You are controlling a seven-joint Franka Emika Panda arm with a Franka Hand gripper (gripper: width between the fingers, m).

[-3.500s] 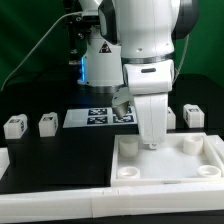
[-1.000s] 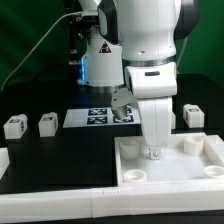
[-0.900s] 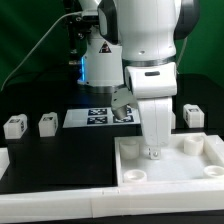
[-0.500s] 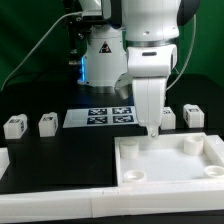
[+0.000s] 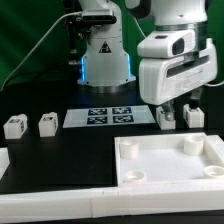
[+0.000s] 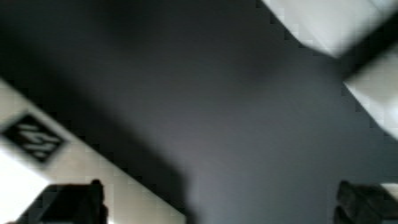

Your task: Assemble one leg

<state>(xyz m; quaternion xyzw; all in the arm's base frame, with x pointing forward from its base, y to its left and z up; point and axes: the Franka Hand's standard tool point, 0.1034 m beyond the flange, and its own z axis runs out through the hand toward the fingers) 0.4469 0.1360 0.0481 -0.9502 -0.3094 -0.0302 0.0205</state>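
Note:
Several small white legs with tags stand on the black table: two at the exterior view's left (image 5: 14, 126) (image 5: 47, 124) and two at its right (image 5: 166, 118) (image 5: 194, 115). My gripper (image 5: 176, 107) hangs just above and between the two right legs, touching neither as far as I can tell. In the wrist view the gripper (image 6: 221, 205) is open, with its dark fingertips (image 6: 71, 204) far apart and blurred black table and part of a white leg between them. The large white tray (image 5: 128, 147) with corner sockets lies in front of the gripper.
The marker board (image 5: 100, 117) lies flat at the back middle. A white rim (image 5: 60, 200) runs along the table's front. A blurred white shape (image 6: 347, 30) sits at the wrist view's edge.
The gripper has lifted out of the tray's back part and swung to the exterior view's right and back, ending over the two right legs. It carries nothing.

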